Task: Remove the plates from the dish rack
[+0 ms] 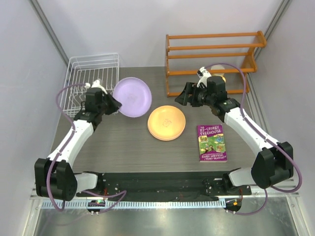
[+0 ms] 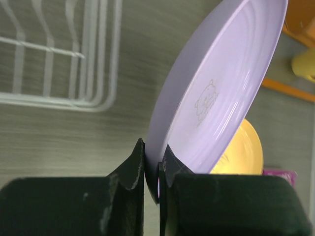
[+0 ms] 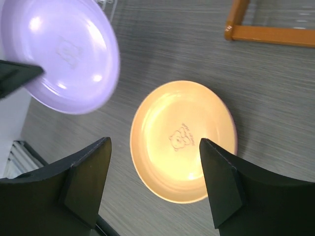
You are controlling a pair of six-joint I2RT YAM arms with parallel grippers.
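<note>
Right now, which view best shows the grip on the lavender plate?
Left wrist: the left gripper pinches the lavender plate at its rim. Top external shows it small; right wrist shows its face, grip cropped.

You're running this in a robot lab cell, not anybody's kitchen. Your left arm and right arm are bolted to a black base plate at the near edge of a grey wood-grain table, with purple cables looping off them. Plain white panels box the table in on three sides, with bare metal posts at the back corners. The household stuff reads as staged props spread out on one tabletop: a white wire dish rack, an orange slatted shelf rack, a kids' book, a lavender plate and an orange-yellow plate.
</note>
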